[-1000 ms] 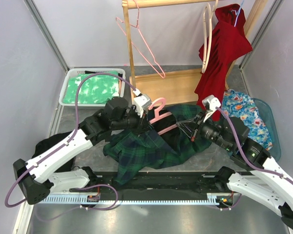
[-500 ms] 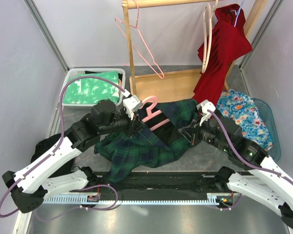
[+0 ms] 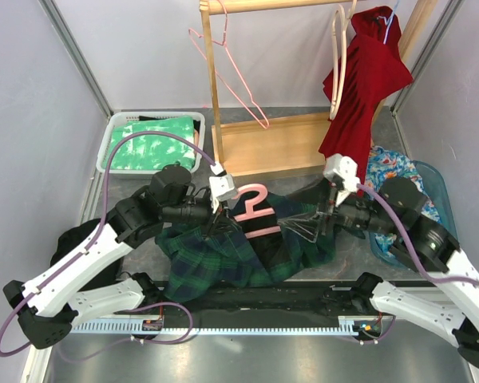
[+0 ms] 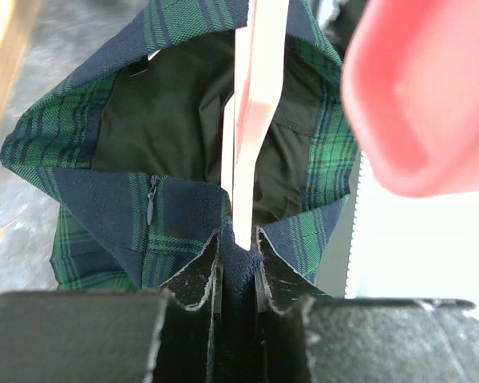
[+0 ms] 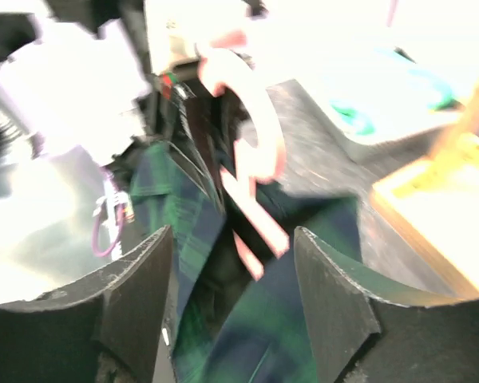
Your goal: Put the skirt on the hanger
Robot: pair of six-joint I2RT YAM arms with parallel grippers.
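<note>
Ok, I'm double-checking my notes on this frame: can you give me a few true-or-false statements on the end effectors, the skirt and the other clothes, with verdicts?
1. The left end effector is pinched on the plaid skirt at its edge. True.
2. The right end effector is clamped on the skirt. False: its fingers stand apart, gripping nothing.
3. The red garment lies in the white basket. False: it hangs from the wooden rack; the basket holds green patterned cloth.
4. The thick pink hanger is down at the skirt, between the two end effectors. True.
</note>
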